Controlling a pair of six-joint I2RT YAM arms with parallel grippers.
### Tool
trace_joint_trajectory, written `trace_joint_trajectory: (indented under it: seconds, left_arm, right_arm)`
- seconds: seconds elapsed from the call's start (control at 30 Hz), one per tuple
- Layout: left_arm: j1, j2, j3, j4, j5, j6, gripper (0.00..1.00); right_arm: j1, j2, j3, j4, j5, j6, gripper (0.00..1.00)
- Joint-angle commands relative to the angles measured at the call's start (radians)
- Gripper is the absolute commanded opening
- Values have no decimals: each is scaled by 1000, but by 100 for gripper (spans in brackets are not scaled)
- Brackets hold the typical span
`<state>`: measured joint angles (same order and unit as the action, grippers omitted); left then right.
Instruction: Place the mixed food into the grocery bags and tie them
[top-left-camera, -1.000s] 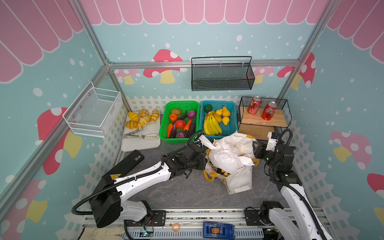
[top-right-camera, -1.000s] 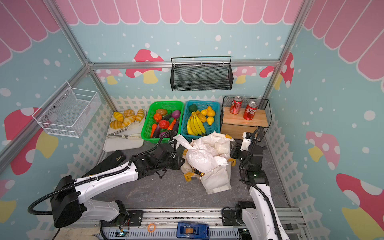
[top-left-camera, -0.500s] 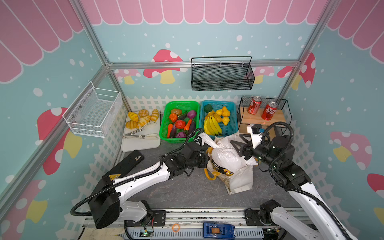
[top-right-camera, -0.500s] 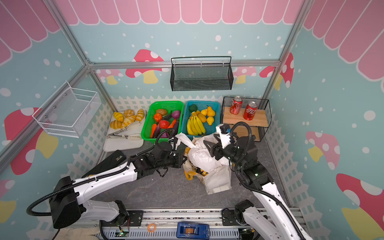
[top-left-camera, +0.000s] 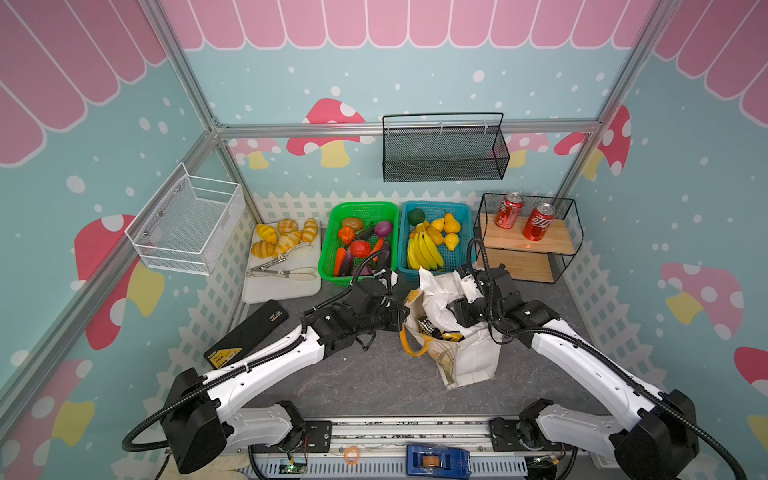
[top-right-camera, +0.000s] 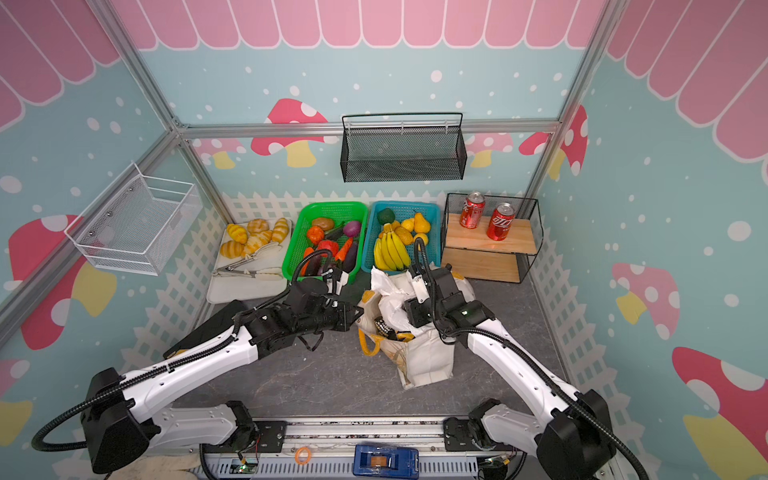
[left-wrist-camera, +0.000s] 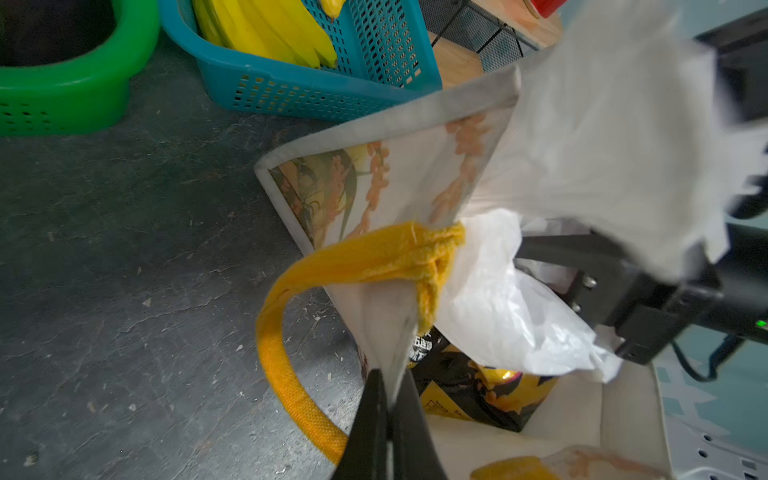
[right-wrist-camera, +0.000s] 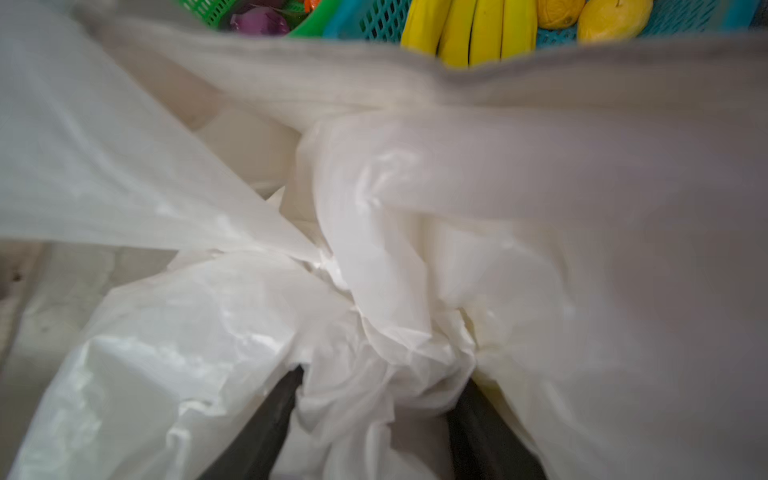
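Note:
The cream cloth tote (top-left-camera: 469, 361) stands mid-table with its mouth held wide. My left gripper (left-wrist-camera: 388, 376) is shut on the tote's rim, beside the yellow handle (left-wrist-camera: 291, 374). The white plastic bag (top-left-camera: 436, 295) sits crumpled in the tote's mouth. A yellow-and-black snack packet (left-wrist-camera: 478, 395) lies under it inside the tote. My right gripper (right-wrist-camera: 382, 376) is pressed into the plastic bag from the right. Its jaws stand apart, with bunched plastic between them. In both top views its fingers are buried in the plastic. Yellow pear-like fruits (top-left-camera: 451, 224) lie in the blue basket (top-left-camera: 434, 204).
A green basket (top-left-camera: 361, 205) of toy vegetables stands left of the blue one, close behind the tote. Bananas (top-left-camera: 422, 253) fill the blue basket's front. Red cans (top-left-camera: 538, 216) stand on the wire shelf at back right. A bread board (top-left-camera: 282, 286) and a black box (top-left-camera: 247, 332) are on the left.
My right arm has swung in from the right side onto the plastic bag, which now sits lower in the tote. My left gripper has closed on the tote's rim.

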<state>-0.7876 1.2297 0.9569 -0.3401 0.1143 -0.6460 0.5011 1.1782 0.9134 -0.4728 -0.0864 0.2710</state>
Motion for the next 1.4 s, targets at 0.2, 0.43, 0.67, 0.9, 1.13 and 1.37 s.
trace_joint_trajectory:
  seconds: [0.2,0.43,0.67,0.9,1.13,1.37]
  left_arm:
    - [92,-86,-19,25,49,14,0]
    - [114,-77,-3,38,89,29,0]
    - [190,-146,6,7,111,41,0]
    - [231,-164,-58,-9,116,42,0]
    - [268,-183,-91,-20,126,56,0]
    - [271,-176,-87,-18,154,70,0]
  right_arm:
    - [80,167,-85,14,-123,24,49]
    - [193,274,-61,55,-185,7,52]
    - [195,173,14,51,-225,-59,62]
    - [189,-48,113,29,-205,-79,74]
    - [-12,-67,141,-76,-80,-8,67]
    - [-41,49,63,1,-142,6,43]
